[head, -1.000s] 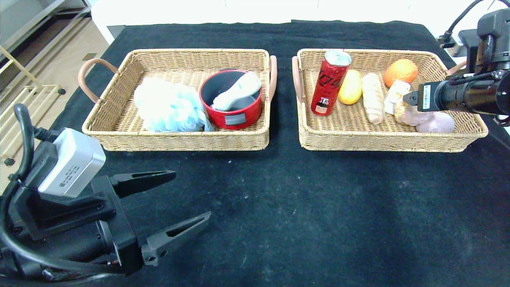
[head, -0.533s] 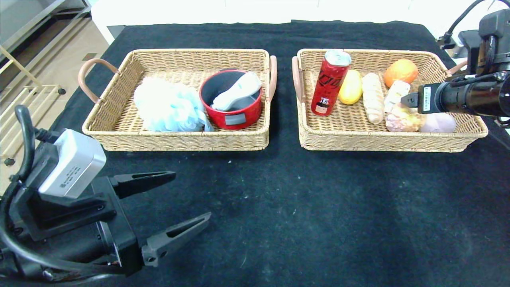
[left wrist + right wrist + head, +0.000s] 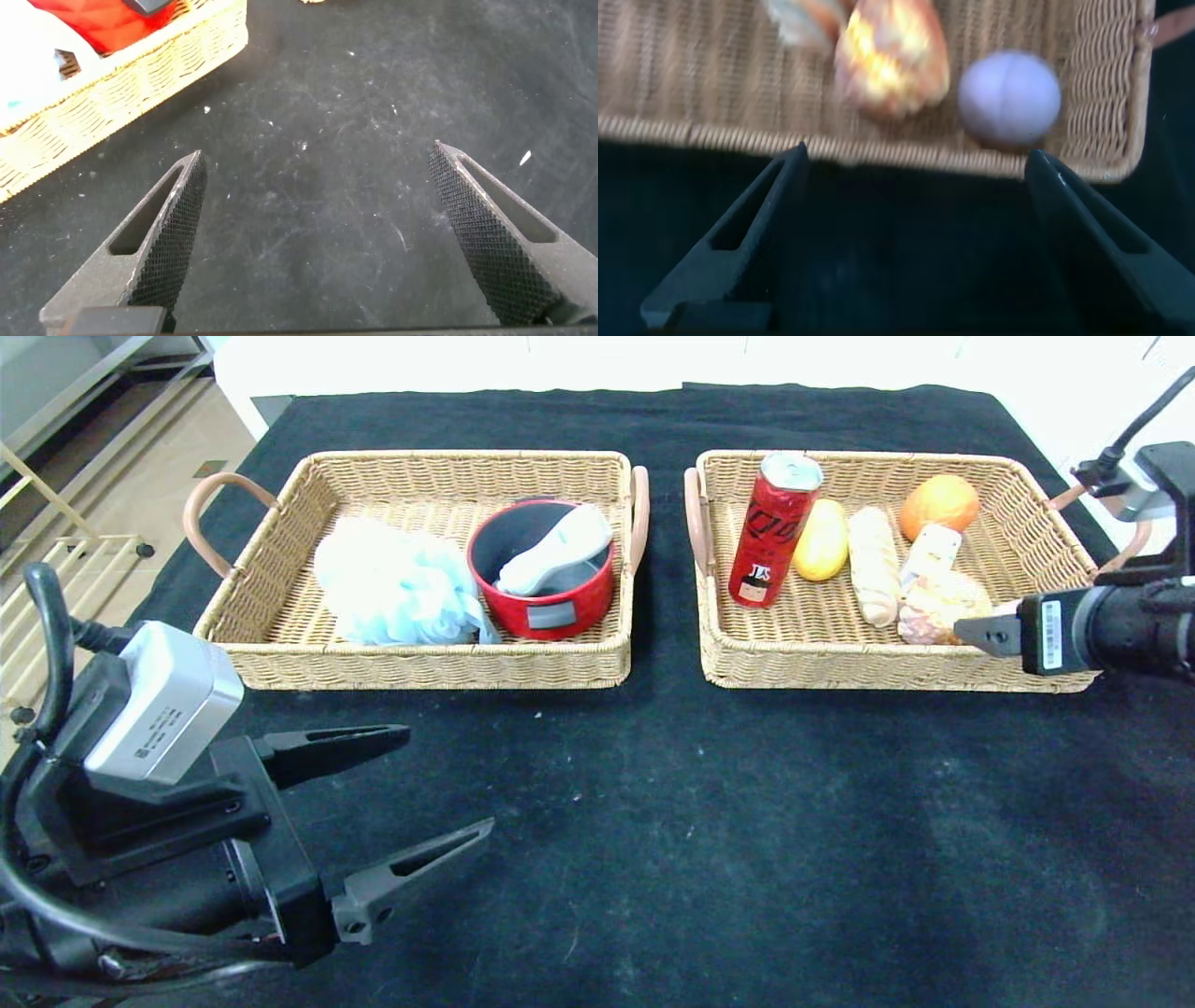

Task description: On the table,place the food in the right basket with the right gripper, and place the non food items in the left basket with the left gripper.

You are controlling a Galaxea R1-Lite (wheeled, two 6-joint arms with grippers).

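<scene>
The right end effector (image 3: 976,633) has pulled back from the right basket (image 3: 840,667), open and empty, probably because the bun (image 3: 938,605) is delivered; the left end effector (image 3: 411,793) idles open.

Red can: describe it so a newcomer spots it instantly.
Look in the right basket, at its end nearest the left basket. The red can stands there beside a yellow fruit; it is the only upright, tall thing among food lying flat.
</scene>
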